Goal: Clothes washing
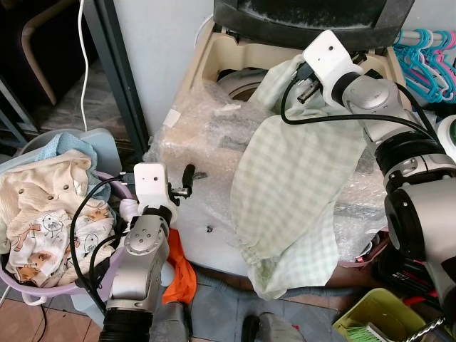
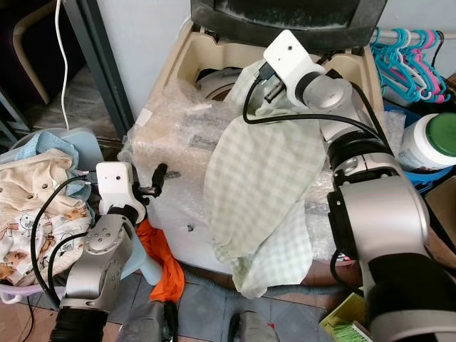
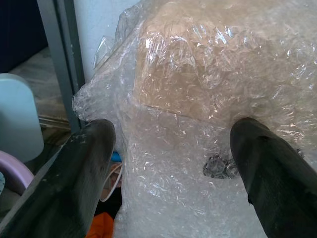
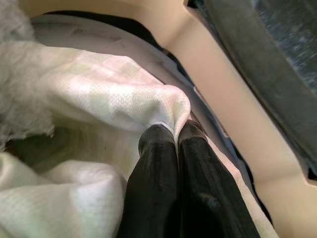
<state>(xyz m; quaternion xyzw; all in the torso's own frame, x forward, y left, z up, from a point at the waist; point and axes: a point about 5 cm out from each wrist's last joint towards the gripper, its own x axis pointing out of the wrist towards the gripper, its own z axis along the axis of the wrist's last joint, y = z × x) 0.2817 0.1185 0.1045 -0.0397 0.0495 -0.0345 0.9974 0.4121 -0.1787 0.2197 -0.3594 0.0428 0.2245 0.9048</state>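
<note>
Checked cloth over the washing machine rim
Right gripper (image 4: 176, 136) clenches the green checked cloth (image 1: 292, 178) above the washing machine (image 1: 214, 57) opening; left gripper (image 3: 168, 163) hovers released

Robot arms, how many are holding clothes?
1. The right gripper is shut on the green checked cloth at the washing machine opening. The left gripper is open, holding nothing, facing the machine's bubble wrap.

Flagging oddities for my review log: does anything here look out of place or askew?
Yes. The cream top-loading washing machine is wrapped in clear bubble wrap, and the pale green checked cloth pinched by the right hand hangs mostly outside the tub, down the front.
</note>
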